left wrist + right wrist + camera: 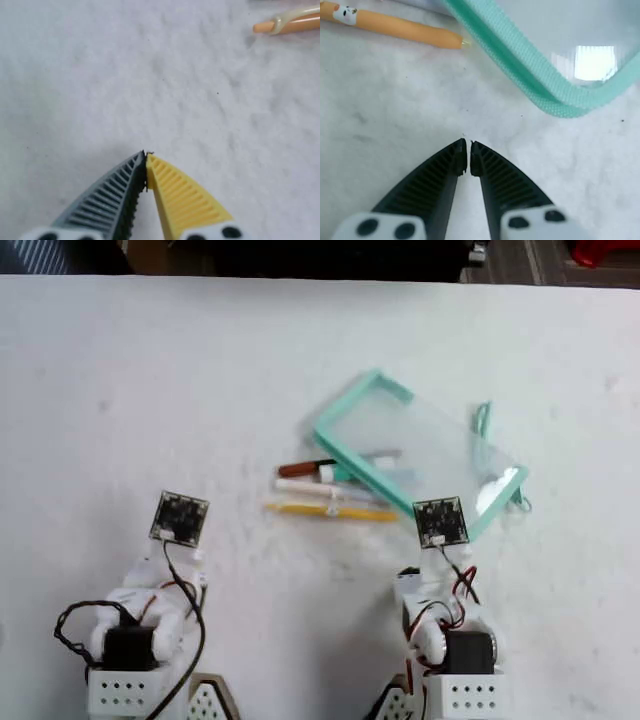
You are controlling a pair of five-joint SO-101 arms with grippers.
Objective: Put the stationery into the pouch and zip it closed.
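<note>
The left gripper point(146, 156) is clenched on nothing above the bare white counter point(75, 75). The right gripper point(468, 145), also clenched and empty, sits just short of the clear plastic pouch with mint fabric edging point(530, 75). The orange pen point(395, 25) lies ahead of the right gripper, close beside the pouch.

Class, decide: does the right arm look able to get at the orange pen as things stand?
Probably yes. The right gripper, shut, sits near the orange pen, bare table between them; the pouch lies beside that path, not across it.
</note>
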